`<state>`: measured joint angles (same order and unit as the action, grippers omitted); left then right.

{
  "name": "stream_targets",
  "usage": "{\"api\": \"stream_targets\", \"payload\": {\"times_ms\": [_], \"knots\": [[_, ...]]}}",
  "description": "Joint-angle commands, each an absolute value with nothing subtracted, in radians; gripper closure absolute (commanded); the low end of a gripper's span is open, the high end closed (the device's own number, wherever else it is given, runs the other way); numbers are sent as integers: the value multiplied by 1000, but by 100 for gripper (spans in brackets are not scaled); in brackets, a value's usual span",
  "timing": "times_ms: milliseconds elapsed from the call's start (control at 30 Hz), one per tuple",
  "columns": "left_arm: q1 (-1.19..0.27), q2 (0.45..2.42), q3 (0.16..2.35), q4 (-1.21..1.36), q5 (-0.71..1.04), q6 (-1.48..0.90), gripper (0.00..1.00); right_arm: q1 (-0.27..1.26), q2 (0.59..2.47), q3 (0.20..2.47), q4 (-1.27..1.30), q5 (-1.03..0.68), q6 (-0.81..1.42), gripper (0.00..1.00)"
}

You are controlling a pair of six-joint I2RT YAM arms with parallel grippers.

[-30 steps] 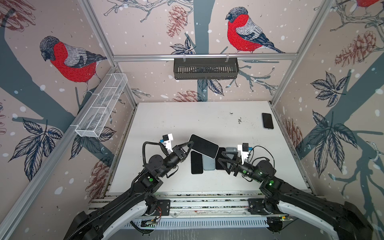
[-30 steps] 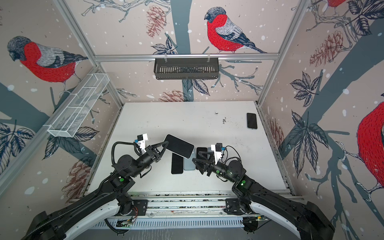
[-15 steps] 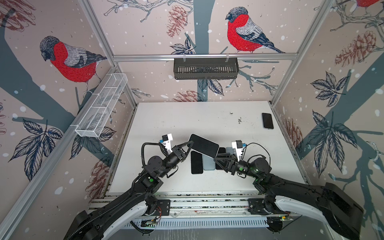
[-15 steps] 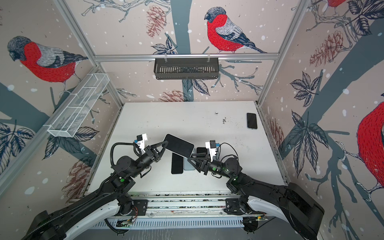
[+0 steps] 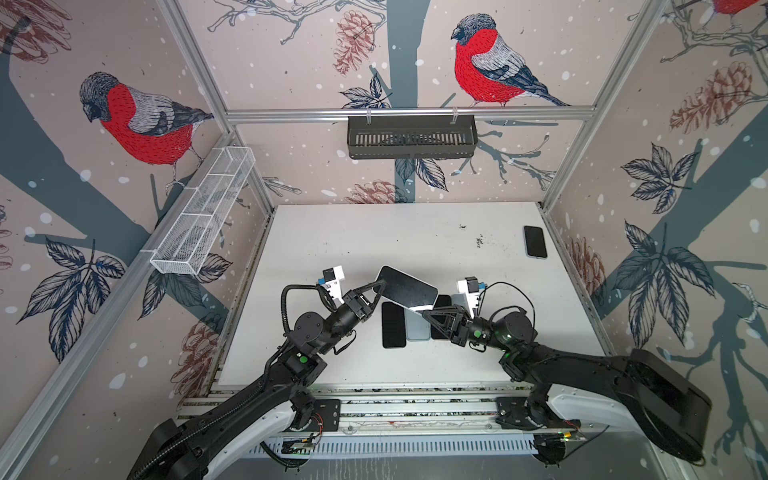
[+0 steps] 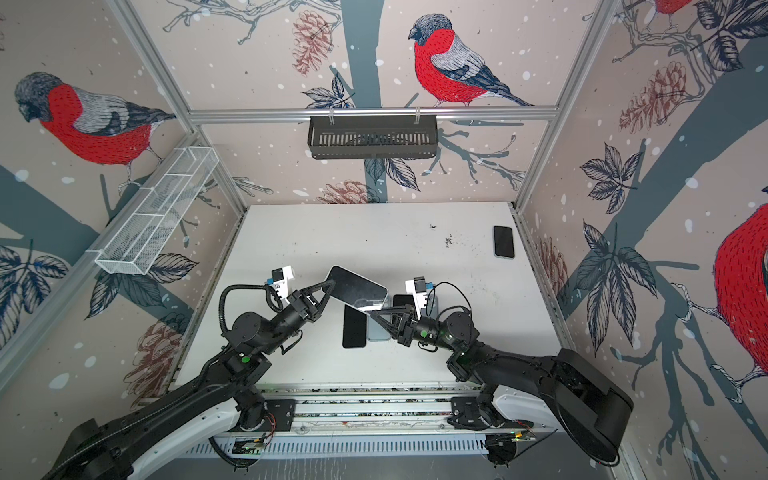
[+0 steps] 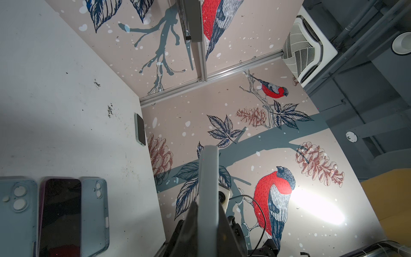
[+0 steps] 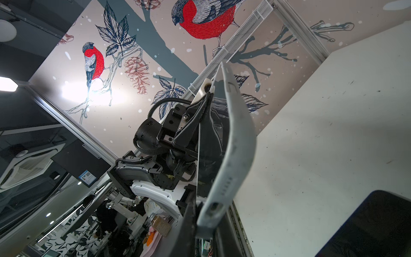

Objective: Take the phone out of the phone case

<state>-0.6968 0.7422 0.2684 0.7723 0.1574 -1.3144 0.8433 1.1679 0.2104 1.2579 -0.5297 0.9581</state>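
Two end effectors, both clamped shut. Left end effector (image 5: 376, 287) grips the phone (image 5: 407, 286) at its upper-left end. Right end effector (image 5: 424, 312) grips the case (image 8: 235, 142) at its lower-right end. Long axis spans between them, mid-frame, above the tabletop (image 5: 332, 249).

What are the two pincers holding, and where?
Both hold one cased phone in the air: the left pincer grips one end, the right pincer the opposite end.

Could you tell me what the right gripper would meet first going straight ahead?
The cased phone, whose corner the right gripper grips; beyond that, probably the left gripper, though depth is unclear.
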Motion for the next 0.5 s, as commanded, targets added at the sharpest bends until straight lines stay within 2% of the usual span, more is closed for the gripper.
{"api": "stream_targets", "payload": {"times_ms": [0, 100, 200, 300, 367, 467], "knots": [[-707, 744, 293, 828, 175, -1361, 100, 851, 1213, 204, 1147, -544, 760, 92], [-708, 754, 308, 795, 175, -1358, 100, 862, 1249, 235, 989, -467, 615, 93], [-709, 768, 308, 806, 174, -1359, 100, 888, 1279, 259, 859, -277, 530, 84], [-709, 778, 308, 817, 175, -1359, 100, 898, 1270, 267, 817, -160, 507, 82], [-709, 775, 309, 816, 175, -1359, 100, 901, 1231, 260, 797, -74, 504, 73], [-709, 762, 314, 797, 172, -1357, 100, 912, 1155, 229, 780, 36, 489, 69]]}}
